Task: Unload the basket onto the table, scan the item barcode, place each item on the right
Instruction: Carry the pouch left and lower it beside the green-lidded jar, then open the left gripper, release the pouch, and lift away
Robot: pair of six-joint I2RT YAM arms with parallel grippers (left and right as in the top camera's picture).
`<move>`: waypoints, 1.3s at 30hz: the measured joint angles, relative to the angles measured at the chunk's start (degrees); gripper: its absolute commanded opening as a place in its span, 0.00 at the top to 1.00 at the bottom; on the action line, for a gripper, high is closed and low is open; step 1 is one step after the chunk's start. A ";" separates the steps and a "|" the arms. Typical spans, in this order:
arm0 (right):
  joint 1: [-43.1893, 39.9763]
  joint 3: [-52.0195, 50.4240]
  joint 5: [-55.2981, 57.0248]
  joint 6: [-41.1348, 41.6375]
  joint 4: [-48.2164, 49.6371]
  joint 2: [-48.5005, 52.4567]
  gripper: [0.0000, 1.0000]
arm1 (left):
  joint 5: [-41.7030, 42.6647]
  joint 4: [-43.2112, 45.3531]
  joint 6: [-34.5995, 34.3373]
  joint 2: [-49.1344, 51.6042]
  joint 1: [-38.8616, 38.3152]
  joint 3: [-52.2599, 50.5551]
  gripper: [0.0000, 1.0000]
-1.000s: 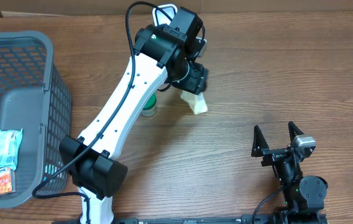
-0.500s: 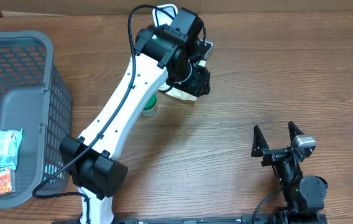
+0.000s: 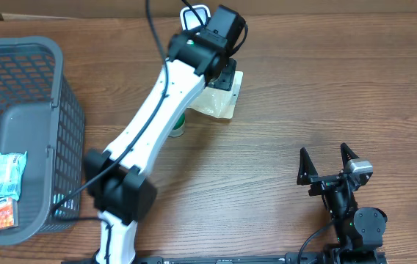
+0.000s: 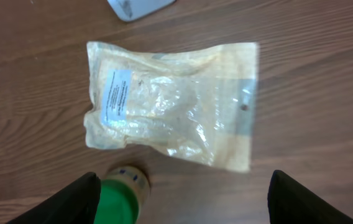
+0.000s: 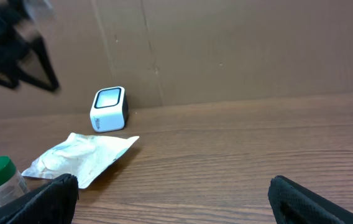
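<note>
One pouch (image 4: 170, 106) flat between scanner (image 4: 138, 7) and green-lidded bottle (image 4: 122, 194)

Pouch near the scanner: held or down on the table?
Down, lying flat on the table. Left wrist view shows the pouch spread on the wood, label up, with the left gripper open above it.

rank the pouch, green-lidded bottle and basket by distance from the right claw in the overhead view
1. Pouch, ahead and left of the right claw.
2. Green-lidded bottle, further left, just past the pouch.
3. Basket, at the far left.
</note>
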 measured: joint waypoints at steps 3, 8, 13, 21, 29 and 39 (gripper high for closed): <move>0.00 0.00 0.02 0.02 0.04 0.00 0.00 | -1.90 1.77 -0.83 7.63 0.00 -0.04 0.35; 0.00 0.02 0.02 0.00 0.00 0.00 0.00 | -4.17 2.16 -1.70 13.46 -1.25 -0.20 0.32; 0.00 0.02 0.02 0.00 0.04 0.00 0.00 | -9.29 2.84 -2.03 13.92 -6.19 -0.20 0.29; 0.00 0.02 0.02 -0.02 0.02 0.00 0.00 | -12.63 6.23 -2.05 13.92 -10.47 -0.28 0.47; 0.00 0.00 0.02 0.00 0.02 0.00 0.00 | -12.90 6.62 -2.05 14.12 -10.19 -0.70 0.46; 0.00 0.00 0.02 0.02 0.02 0.00 0.00 | -12.79 5.86 -2.05 20.17 -10.19 -0.90 0.48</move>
